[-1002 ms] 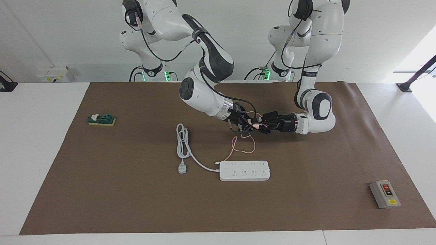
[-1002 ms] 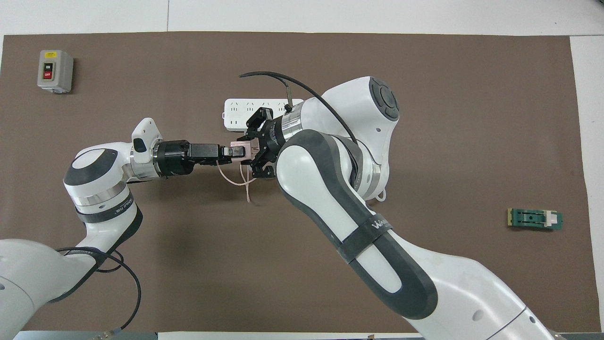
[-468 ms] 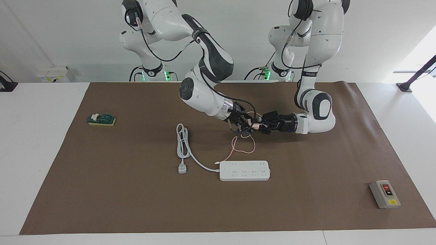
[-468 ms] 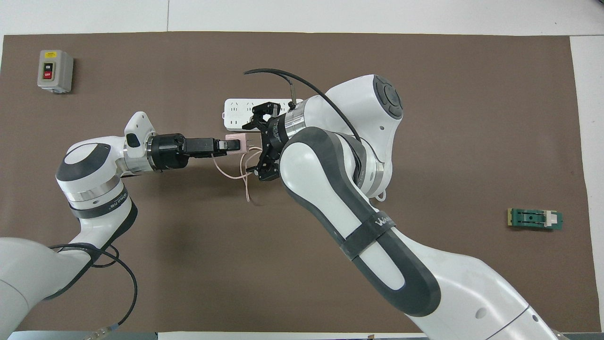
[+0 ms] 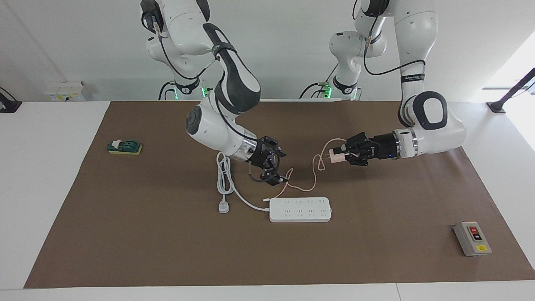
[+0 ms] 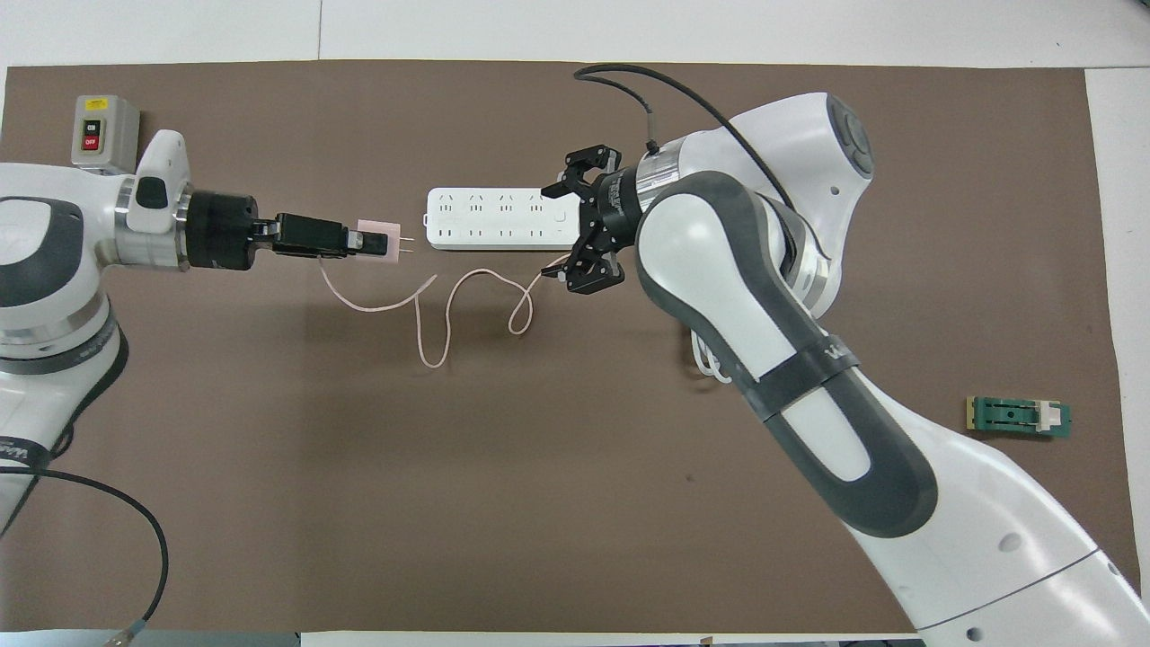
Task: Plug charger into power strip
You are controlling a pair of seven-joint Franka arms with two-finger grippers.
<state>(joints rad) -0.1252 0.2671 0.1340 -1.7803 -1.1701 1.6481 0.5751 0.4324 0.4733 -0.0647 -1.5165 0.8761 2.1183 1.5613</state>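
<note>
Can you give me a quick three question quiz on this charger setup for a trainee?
1. True or false: the charger is plugged into the strip.
2. Which hand holds the charger? A) left hand B) right hand C) neither
3. Fill in: the charger's prongs point toward the ___ arm's end of the table.

Key:
1. False. It is held in the air, apart from the strip.
2. A. The right hand is open, over the mat near the strip's cord end, holding nothing.
3. Right.
</note>
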